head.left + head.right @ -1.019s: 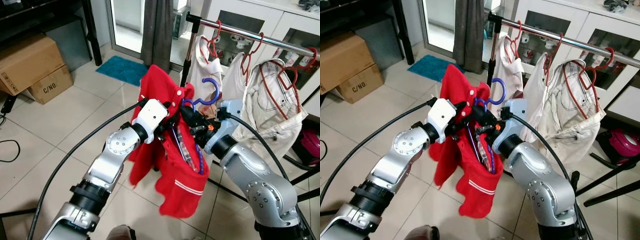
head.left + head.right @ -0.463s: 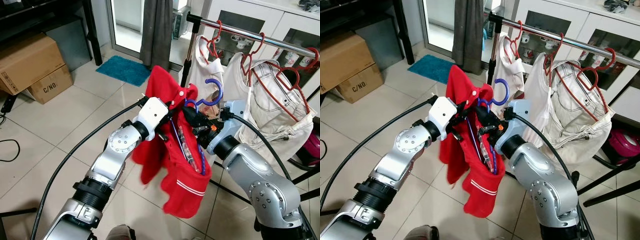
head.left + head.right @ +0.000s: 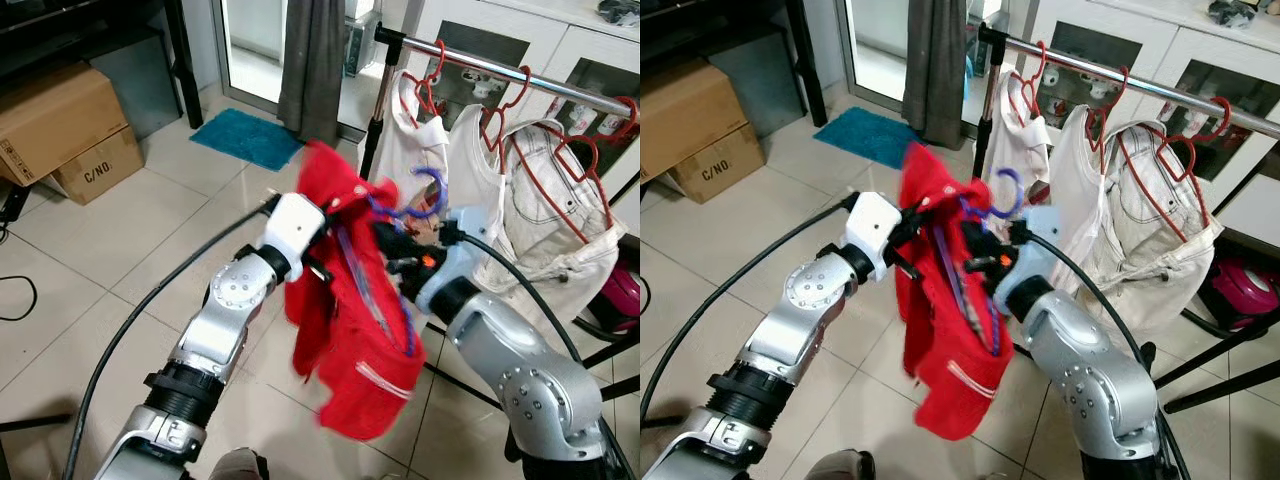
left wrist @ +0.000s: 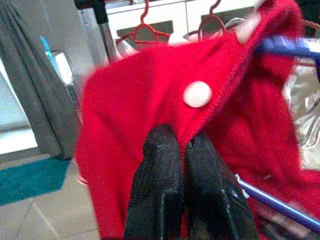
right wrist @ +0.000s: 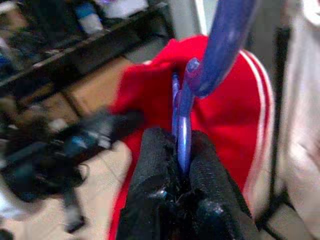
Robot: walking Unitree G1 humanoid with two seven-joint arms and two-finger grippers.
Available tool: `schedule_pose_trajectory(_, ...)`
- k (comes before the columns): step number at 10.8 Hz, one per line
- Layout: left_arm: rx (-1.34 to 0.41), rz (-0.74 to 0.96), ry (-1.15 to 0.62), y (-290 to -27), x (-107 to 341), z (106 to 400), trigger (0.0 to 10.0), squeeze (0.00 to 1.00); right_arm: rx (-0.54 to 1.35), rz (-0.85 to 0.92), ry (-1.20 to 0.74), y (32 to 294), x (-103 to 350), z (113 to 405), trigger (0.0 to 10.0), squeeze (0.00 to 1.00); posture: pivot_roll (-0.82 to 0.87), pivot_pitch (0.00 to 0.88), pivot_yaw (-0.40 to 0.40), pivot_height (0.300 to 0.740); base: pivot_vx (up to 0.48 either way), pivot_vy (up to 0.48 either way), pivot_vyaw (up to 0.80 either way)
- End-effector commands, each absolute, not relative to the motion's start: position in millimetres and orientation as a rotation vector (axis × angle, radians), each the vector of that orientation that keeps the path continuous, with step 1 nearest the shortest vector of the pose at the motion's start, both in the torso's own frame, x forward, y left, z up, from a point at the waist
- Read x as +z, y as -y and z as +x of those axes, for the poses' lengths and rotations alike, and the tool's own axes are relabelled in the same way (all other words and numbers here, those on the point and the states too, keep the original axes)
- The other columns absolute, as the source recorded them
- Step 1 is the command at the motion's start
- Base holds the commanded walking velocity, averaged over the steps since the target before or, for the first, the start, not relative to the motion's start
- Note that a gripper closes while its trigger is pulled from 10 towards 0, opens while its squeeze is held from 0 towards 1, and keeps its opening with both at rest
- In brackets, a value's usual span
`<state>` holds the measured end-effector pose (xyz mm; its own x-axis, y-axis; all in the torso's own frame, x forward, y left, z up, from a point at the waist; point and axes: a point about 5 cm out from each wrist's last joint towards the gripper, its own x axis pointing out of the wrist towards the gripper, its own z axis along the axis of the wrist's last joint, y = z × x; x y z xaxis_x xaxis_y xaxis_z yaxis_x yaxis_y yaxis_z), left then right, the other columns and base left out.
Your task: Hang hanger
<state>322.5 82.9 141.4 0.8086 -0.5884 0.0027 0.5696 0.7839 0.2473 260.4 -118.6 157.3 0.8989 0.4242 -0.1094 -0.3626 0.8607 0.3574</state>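
Now, rail: chrome clothes rail carrying red hangers with pale garments.
Left gripper: jaws pinched shut on red shirt.
Right gripper: jaws clamped on purple hanger.
Change: shirt and hanger have shifted slightly, blurred.
Meaning: hook below the rail, not yet hung.

Three red hangers, two boxes
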Motion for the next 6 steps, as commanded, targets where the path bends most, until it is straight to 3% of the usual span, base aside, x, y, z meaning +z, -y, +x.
schedule_pose_trajectory(1,-0.582,0.219,0.094,-86,147,323,0.0,0.00,0.329,0.324,-0.215,131,154,261,10.0,0.00,0.03,0.051,-0.072,0.740,0.000,0.000,0.00)
schedule_pose_trajectory(4,-0.479,0.213,0.000,-96,135,328,0.0,0.00,0.275,0.202,-0.410,136,132,248,10.0,0.00,0.02,0.063,-0.078,0.740,0.000,0.000,0.00)
schedule_pose_trajectory(6,-0.448,0.228,-0.025,-99,132,329,0.0,0.00,0.225,0.216,-0.396,143,136,248,10.0,0.00,0.02,0.071,-0.081,0.740,0.000,0.000,0.00)
